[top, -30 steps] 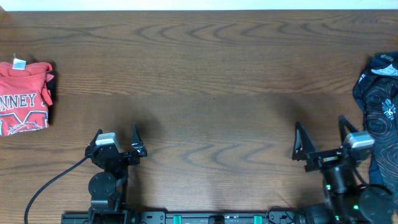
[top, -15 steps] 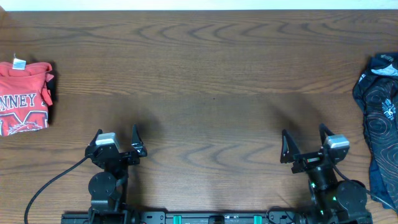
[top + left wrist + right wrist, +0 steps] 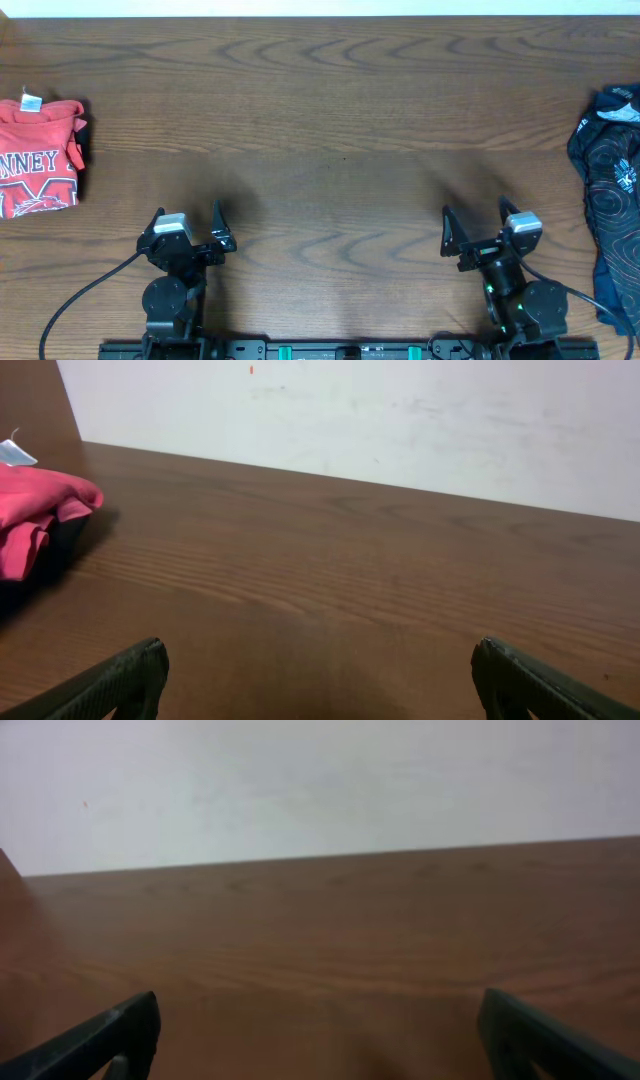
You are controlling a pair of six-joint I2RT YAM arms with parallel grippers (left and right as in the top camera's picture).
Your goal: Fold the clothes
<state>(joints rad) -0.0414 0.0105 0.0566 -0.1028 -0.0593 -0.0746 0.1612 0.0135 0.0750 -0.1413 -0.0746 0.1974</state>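
Black-fingered and nearest us, the left gripper [image 3: 187, 212] and right gripper [image 3: 476, 210] both stand spread wide above the wooden table [image 3: 340, 120], holding and touching nothing. Farther out, we see the coral-red T-shirt [image 3: 38, 158] folded at the left edge and the navy swirl-patterned garment [image 3: 610, 170] crumpled at the right edge. Since a second ago the right gripper has drawn leftward, away from that garment, while the left one has not moved.

Red shirt [image 3: 40, 510] at the left edge of a wooden table [image 3: 350, 560], seen past the left gripper [image 3: 320, 680].
The shirt lies bunched, a white tag [image 3: 15, 453] sticking up from it and dark cloth [image 3: 50, 555] showing beneath. The gripper's jaws stand wide apart in the bottom corners, bare wood between them. A white wall [image 3: 400, 420] closes the far side.
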